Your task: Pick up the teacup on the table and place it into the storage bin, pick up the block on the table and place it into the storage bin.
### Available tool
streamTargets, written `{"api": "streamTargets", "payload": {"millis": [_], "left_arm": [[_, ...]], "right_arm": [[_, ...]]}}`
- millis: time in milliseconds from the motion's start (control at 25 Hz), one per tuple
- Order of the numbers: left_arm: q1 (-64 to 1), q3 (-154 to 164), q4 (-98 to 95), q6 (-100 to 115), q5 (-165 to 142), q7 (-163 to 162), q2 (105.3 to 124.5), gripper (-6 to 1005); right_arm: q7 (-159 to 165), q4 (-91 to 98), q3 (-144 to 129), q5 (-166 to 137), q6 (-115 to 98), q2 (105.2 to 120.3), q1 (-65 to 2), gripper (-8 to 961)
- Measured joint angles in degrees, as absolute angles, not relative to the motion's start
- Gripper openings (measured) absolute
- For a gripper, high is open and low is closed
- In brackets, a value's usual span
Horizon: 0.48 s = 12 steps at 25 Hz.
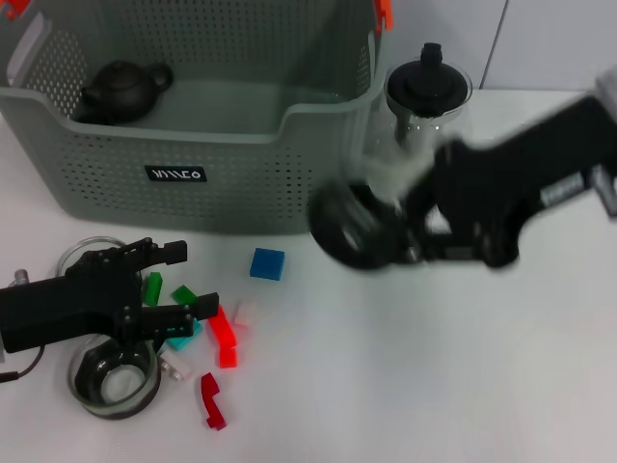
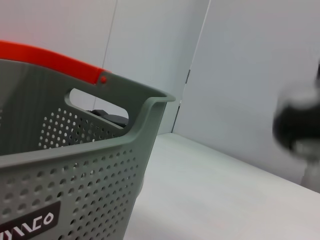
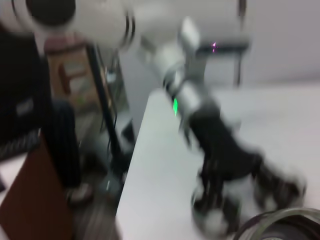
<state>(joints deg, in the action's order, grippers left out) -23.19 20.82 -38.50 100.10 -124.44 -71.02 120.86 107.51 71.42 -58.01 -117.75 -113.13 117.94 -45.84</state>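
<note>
Starting at the left of the head view, the left gripper [image 1: 178, 282] is seen low over the white table [image 1: 434, 386], its fingers spread apart above a scatter of coloured blocks [image 1: 217, 338], beside a glass cup [image 1: 114, 376]. Behind them the storage bin [image 1: 193, 154] is found, with a dark teapot [image 1: 120, 89] inside. Further right, the right gripper [image 1: 362, 227] is seen blurred, with a dark round teacup [image 1: 352, 231] at its tip; whether it is clamped cannot be told. A glass teapot [image 1: 427, 96] stands behind.
</note>
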Motion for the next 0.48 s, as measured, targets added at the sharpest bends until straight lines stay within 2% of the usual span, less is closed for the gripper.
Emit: {"api": "streamTargets", "payload": {"millis": [320,480], "left_arm": [[-23.23,20.85,-38.49,100.11,-124.33,-71.01,120.85,940],[-23.73,20.82,-38.37,100.1,-124.31,-71.01,120.85,939]], "right_arm": [[112.33,68.98,-47.02,-108.41,-103.22,117.54,-53.72,55],[113.46,60.97,-48.0,-108.71,-92.55,115.31,-59.38,56]]}}
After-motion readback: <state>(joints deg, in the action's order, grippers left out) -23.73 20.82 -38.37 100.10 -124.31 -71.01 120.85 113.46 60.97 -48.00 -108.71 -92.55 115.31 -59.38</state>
